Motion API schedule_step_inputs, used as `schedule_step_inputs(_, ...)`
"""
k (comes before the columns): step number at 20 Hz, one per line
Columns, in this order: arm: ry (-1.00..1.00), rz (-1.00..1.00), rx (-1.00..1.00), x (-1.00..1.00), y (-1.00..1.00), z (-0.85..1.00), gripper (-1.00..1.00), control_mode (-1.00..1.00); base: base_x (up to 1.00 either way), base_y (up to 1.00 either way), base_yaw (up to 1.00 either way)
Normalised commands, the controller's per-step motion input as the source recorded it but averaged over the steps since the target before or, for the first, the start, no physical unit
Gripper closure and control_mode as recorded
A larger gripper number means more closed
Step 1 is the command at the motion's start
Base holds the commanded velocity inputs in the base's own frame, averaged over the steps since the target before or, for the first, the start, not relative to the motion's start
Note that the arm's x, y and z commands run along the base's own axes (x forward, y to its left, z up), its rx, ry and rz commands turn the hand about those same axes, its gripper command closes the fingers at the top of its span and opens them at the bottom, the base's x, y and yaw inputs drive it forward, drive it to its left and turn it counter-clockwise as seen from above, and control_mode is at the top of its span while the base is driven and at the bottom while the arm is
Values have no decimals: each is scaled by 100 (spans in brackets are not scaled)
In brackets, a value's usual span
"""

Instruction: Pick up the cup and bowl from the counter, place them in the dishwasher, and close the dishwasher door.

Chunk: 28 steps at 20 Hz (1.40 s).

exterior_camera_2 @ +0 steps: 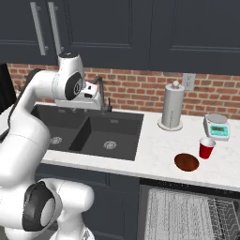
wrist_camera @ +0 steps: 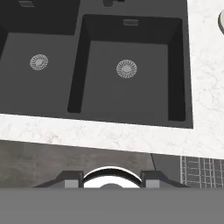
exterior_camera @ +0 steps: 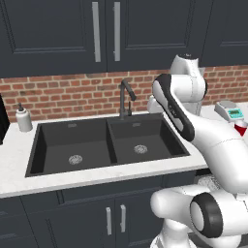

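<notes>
cup (exterior_camera_2: pixel 206 147) beside bowl (exterior_camera_2: pixel 186 162) on counter (exterior_camera_2: pixel 159 145), gripper (wrist_camera: pixel 111 179) over sink (wrist_camera: pixel 127 70).

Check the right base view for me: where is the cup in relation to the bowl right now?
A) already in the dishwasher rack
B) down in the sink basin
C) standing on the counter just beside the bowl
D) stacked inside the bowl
C: the cup stands upright on the counter, next to the bowl and apart from it.
</notes>
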Motion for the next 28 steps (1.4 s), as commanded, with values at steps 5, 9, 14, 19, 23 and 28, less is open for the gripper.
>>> schedule_step_inputs(5,0,1,0,-6,1,0,-100,-100,0,0,0)
schedule_step_inputs(9,0,6,0,-45,7,0,-100,-100,0,0,0)
schedule_step_inputs(14,0,0,0,-77,0,-1,-100,-100,0,0,0)
schedule_step_inputs(19,0,-2,-2,-97,0,-27,-100,-100,0,0,0)
schedule_step_inputs(23,0,-3,-1,-77,0,-37,-100,-100,0,0,0)
schedule_step_inputs(28,-4,0,0,-52,0,-27,-100,-100,0,0,0)
